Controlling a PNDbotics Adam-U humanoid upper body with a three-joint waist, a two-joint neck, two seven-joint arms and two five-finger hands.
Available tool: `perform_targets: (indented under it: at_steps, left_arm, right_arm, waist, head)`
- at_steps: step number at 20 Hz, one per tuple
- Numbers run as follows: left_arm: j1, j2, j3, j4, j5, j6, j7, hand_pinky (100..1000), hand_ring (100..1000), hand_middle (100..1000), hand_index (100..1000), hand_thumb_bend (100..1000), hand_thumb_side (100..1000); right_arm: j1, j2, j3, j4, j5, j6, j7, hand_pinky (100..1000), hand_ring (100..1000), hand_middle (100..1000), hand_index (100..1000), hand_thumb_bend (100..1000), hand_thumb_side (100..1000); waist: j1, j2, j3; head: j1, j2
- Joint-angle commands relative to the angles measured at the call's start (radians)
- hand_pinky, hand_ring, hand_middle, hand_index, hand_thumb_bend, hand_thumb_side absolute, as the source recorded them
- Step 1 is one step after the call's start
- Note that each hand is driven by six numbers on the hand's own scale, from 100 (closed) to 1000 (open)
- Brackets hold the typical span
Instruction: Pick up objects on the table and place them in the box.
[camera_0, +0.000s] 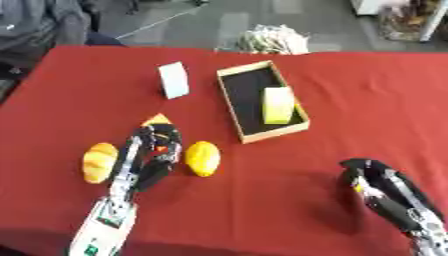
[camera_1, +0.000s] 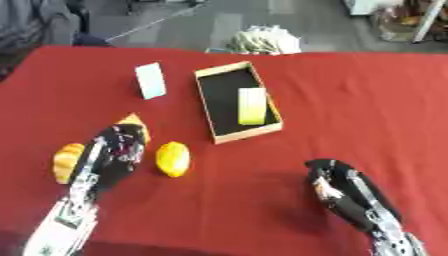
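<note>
Your left hand (camera_0: 156, 145) hovers above the red cloth-covered desk (camera_0: 306, 85), fingers (camera_0: 166, 131) curled over an orange wedge (camera_0: 157, 119); whether they pinch it you cannot tell. A smooth oval lemon (camera_0: 202, 158) lies just to its right, a ridged orange loaf shape (camera_0: 99, 162) to its left. The shallow wooden box (camera_0: 261, 100), dark-lined, holds a yellow-green block (camera_0: 278, 105). A white card (camera_0: 173, 79) lies left of it. Your right hand (camera_0: 378, 186) sits lower right, fingers curled, empty.

One box (camera_0: 242, 98), one yellow block (camera_0: 278, 105), one white card (camera_0: 173, 79) and three yellow-orange objects (camera_0: 202, 158) are counted.
</note>
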Motion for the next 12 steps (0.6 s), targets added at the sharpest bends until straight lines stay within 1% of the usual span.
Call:
perform_targets:
  at_steps: [1,3,12]
  left_arm:
    - [-0.005,0.002,0.002,-0.009,-0.005,0.003,-0.004,768,586,578,709,146,396]
    - [-0.005,0.002,0.002,-0.009,-0.007,0.006,-0.007,768,586,579,709,146,397]
    - [-0.006,0.003,-0.002,-0.009,-0.016,0.014,-0.021,768,586,579,709,141,397]
  right_arm:
    - [-0.01,-0.016,0.001,-0.01,0.005,0.002,-0.001,723,596,545,731,100,515]
    - [-0.01,-0.016,0.001,-0.007,0.006,0.005,-0.002,723,596,545,730,100,530]
    - [-0.011,-0.016,0.002,-0.004,0.004,0.008,-0.003,722,595,544,729,100,537]
  waist:
    - [0.0,0.008,-0.001]
    - [-0.001,0.009,-0.001]
    - [-0.003,0.013,0.0]
  head:
    - [0.001,0.004]
    - [0.002,0.004]
    - [-0.008,0.004]
